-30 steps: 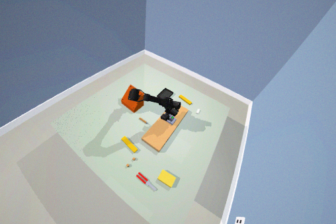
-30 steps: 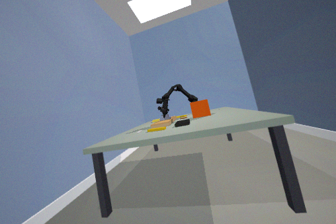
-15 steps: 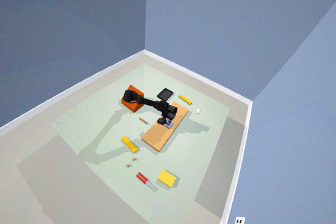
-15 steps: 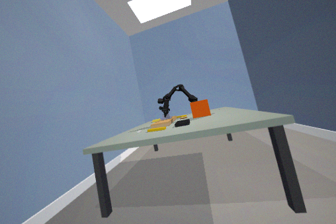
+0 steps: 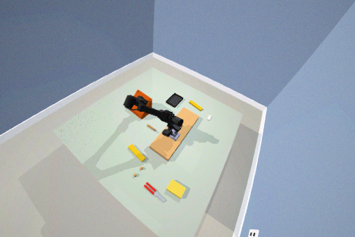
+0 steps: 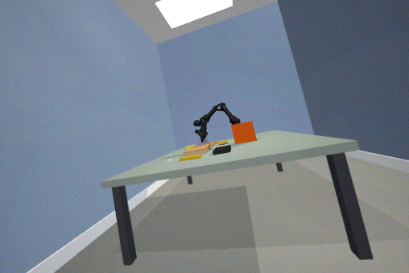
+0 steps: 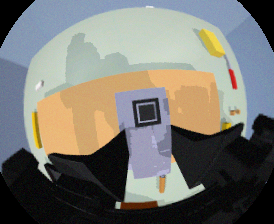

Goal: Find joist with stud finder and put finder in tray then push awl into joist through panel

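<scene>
The orange-tan floor panel (image 5: 161, 147) (image 6: 195, 150) (image 7: 190, 80) lies on the table. My gripper (image 7: 145, 127) is shut on the lilac-grey stud finder (image 5: 175, 136) (image 7: 146, 91), over the middle part of the panel. Its square dark display with a pale outline faces the wrist camera. Whether its underside touches the panel is not clear. The awl (image 5: 151, 127) (image 7: 162, 184), with an orange handle, lies on the table beside the panel, on the robot base's side. The black tray (image 5: 174, 100) (image 6: 222, 150) is empty, off the panel's far end in the top view. No hole shows in the visible panel.
Yellow bars (image 5: 196, 105) (image 5: 136, 153) lie near both panel ends. A white piece (image 5: 209, 117) lies beyond the panel. Small orange pieces (image 5: 141, 168) (image 5: 135, 175), a red-handled tool (image 5: 152, 188) and a yellow block (image 5: 176, 189) lie toward the front. The orange base (image 6: 244, 132) carries the arm.
</scene>
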You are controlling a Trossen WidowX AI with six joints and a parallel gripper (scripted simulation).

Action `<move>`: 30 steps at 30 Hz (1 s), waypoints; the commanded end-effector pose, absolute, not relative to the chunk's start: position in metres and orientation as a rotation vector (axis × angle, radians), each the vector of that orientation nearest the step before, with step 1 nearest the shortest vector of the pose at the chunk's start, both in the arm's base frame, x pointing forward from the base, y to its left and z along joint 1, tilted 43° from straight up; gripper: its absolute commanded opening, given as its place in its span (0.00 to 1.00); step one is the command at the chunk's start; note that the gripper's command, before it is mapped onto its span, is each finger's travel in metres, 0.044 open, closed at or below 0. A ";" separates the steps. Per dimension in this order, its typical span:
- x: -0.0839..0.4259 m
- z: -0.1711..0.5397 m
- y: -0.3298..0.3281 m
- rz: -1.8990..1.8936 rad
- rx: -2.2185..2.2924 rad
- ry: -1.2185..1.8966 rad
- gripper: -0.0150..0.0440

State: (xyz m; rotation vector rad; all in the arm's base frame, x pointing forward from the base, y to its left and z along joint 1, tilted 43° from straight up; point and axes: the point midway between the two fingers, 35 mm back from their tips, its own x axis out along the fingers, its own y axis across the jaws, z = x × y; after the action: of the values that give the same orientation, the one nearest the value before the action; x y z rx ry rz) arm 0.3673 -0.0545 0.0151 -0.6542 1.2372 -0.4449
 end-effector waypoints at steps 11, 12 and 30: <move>0.368 0.047 -0.090 -0.454 -0.659 1.236 0.25; 0.369 0.050 -0.093 -0.454 -0.659 1.236 0.25; 0.371 0.092 -0.138 -0.456 -0.661 1.235 0.25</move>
State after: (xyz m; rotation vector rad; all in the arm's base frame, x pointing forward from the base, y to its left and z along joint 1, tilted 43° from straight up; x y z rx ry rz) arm 0.3701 -0.1270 0.0824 -0.6623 1.2394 -0.4378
